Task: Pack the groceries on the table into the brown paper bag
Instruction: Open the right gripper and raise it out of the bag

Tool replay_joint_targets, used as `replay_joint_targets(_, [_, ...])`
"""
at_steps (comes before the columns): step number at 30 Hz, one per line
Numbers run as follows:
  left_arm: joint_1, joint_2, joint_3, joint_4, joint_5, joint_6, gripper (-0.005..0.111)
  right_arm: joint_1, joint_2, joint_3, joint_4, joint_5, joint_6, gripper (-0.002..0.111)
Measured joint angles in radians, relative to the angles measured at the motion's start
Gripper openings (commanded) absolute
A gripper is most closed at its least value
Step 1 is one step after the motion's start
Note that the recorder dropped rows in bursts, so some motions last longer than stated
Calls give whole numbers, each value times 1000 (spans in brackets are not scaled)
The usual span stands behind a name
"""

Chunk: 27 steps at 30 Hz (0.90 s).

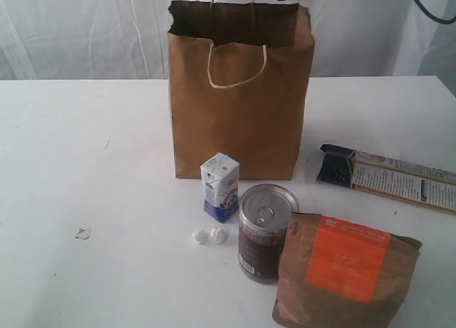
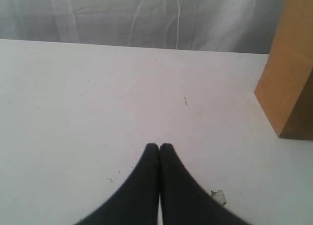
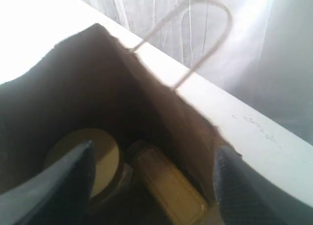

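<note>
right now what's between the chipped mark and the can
The two small white lumps, close beside the can; otherwise bare table, per the exterior view.

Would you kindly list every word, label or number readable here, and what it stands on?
Nothing can be quoted; every print is too small or blurred.
small white-blue carton: red and blue marking, unreadable.
orange-labelled brown pouch: faint lines on its orange label, unreadable.
flat printed box: rows of small print, unreadable.
dark silver-topped can: pale print on its dark wrap, unreadable.
brown paper bag: no print seen.
</note>
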Motion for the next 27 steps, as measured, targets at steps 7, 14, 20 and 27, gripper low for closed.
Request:
replay_joint_targets(7, [0, 0, 0, 0, 0, 0, 0, 0, -94, 0, -276, 51, 146, 46])
replay_joint_targets(14, [0, 0, 0, 0, 0, 0, 0, -16, -158, -1, -671, 137, 342, 5])
replay_joint_targets(20, [0, 0, 0, 0, 0, 0, 0, -72, -169, 45, -695, 194, 369, 0])
replay_joint_targets(27, [0, 0, 0, 0, -2, 0, 0, -95, -234, 229, -615, 203, 361, 0])
